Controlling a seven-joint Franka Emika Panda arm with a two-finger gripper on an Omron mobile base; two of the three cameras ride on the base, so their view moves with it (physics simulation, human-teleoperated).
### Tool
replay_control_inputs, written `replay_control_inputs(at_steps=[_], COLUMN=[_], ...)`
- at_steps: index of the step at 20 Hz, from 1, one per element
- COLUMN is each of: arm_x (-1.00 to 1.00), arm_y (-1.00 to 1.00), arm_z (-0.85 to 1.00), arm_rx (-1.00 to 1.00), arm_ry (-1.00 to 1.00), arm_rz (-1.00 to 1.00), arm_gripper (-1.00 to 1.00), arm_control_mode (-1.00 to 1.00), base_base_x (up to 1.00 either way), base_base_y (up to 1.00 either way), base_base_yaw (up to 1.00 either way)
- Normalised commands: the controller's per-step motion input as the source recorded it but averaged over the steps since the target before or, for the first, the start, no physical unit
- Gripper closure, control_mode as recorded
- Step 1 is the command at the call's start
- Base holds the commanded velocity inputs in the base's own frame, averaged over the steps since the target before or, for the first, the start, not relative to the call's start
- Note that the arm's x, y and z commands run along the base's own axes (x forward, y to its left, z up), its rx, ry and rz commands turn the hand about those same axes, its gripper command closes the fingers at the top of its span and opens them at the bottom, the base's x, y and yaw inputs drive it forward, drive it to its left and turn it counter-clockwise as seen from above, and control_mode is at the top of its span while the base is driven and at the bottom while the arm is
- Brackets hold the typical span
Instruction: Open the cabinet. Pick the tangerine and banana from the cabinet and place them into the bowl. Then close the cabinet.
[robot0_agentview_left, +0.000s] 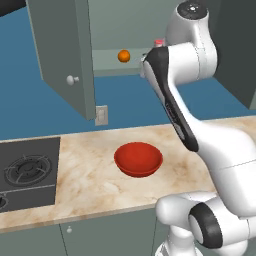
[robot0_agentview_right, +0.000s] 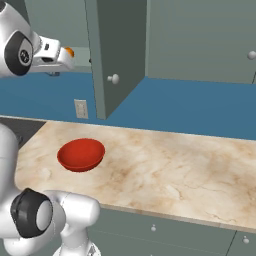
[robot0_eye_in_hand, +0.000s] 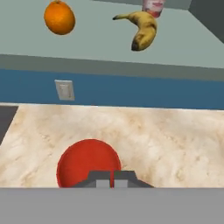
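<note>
left base view first: the cabinet (robot0_agentview_left: 60, 55) hangs open, its left door swung out toward us with a small pale knob (robot0_agentview_left: 72, 79) on its face. inside, on the cabinet's shelf, sits the tangerine (robot0_agentview_left: 123, 56), bright orange and alone on the pale shelf floor. just to its right a bit of a red-and-white cup (robot0_agentview_left: 159, 43) peeks over the white arm, which reaches up across the opening. down on the marble counter (robot0_agentview_left: 95, 180) the red bowl (robot0_agentview_left: 138, 158) sits, well apart from the stove (robot0_agentview_left: 27, 172) at the left. a wall socket (robot0_agentview_left: 101, 115) shows on the blue wall under the door.

over to the right base view: the open door stands at an angle in the middle, knob on the left part of its face, and the bowl (robot0_agentview_right: 81, 154) sits on the counter (robot0_agentview_right: 170, 170) below and left of it. the arm's wrist is up at the top left, and a sliver of the tangerine (robot0_agentview_right: 70, 51) shows right behind it at the shelf.

now the hand view: the tangerine (robot0_eye_in_hand: 59, 17) is on the shelf at upper left, the banana (robot0_eye_in_hand: 142, 30) lies curved to its right, apart from it, with the cup (robot0_eye_in_hand: 153, 5) just behind the banana. below, the bowl (robot0_eye_in_hand: 87, 164) sits on the counter, right above the tool (robot0_eye_in_hand: 112, 180), whose two dark tips are drawn together with only a thin seam between them, nothing held.
</note>
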Motion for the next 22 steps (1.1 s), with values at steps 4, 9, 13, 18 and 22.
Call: replay_control_inputs(at_steps=[4,9,13,18,22], arm_x=[0.15,0.24,0.50,0.56,0.56], arm_y=[-0.34,-0.39,-0.26,-0.04,0.00], arm_z=[0.00,0.00,0.00,0.00,0.00], arm_rx=[0.00,0.00,0.04,0.03,0.01], arm_ry=[-0.10,-0.16,-0.12,-0.01,0.00], arm_rz=[-0.26,-0.12,-0.06,-0.07,-0.09], arm_gripper=[-1.00,-1.00,-1.00,-1.00,-1.00], arm_control_mode=[-1.00,-1.00,-1.00,-1.00,-1.00], base_base_x=[0.00,0.00,0.00,0.00,0.00], base_base_y=[0.00,0.00,0.00,0.00,0.00], base_base_yaw=[0.00,0.00,0.00,0.00,0.00])
